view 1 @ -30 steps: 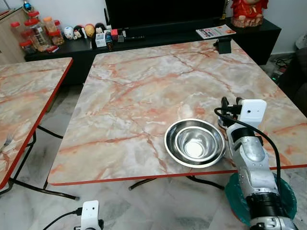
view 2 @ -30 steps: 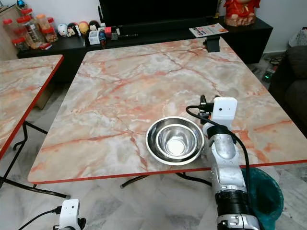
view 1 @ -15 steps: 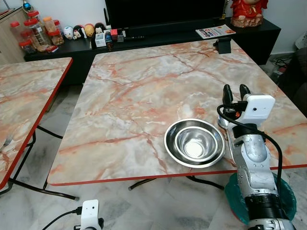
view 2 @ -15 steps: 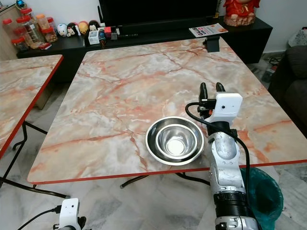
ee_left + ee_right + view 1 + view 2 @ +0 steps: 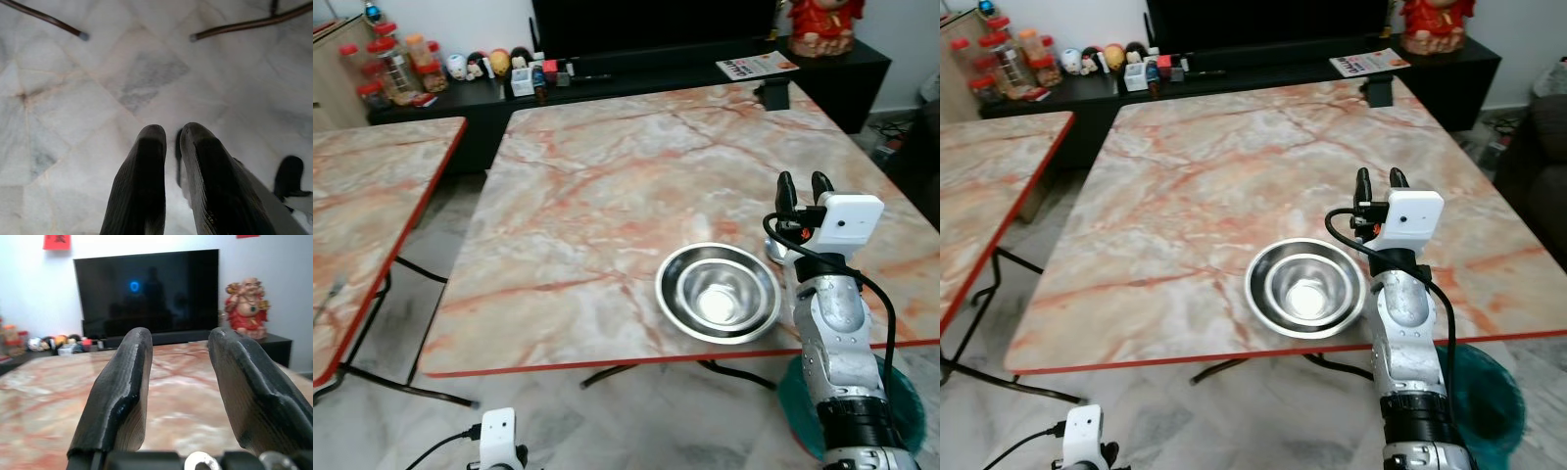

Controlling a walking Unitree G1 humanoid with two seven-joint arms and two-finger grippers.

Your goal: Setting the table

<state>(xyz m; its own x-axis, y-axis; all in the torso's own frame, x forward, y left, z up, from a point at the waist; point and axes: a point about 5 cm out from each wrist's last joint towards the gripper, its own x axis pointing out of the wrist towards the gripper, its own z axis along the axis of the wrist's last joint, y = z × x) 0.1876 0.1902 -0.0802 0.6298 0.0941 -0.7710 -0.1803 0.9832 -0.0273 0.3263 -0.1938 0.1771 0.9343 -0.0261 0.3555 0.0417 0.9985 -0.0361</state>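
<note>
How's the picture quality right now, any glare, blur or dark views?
Eye views: evenly lit and fairly sharp, with a bright glint in the steel bowls. Right wrist view: the right gripper up close is sharp, the table behind it blurred, the TV reflects a small blue light. Left wrist view: not dark, floor tiles slightly soft behind the left gripper.

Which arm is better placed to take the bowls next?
The right. The right gripper is raised over the table, open, just beside the stacked bowls. The left gripper hangs below the table, pointing at the floor.
</note>
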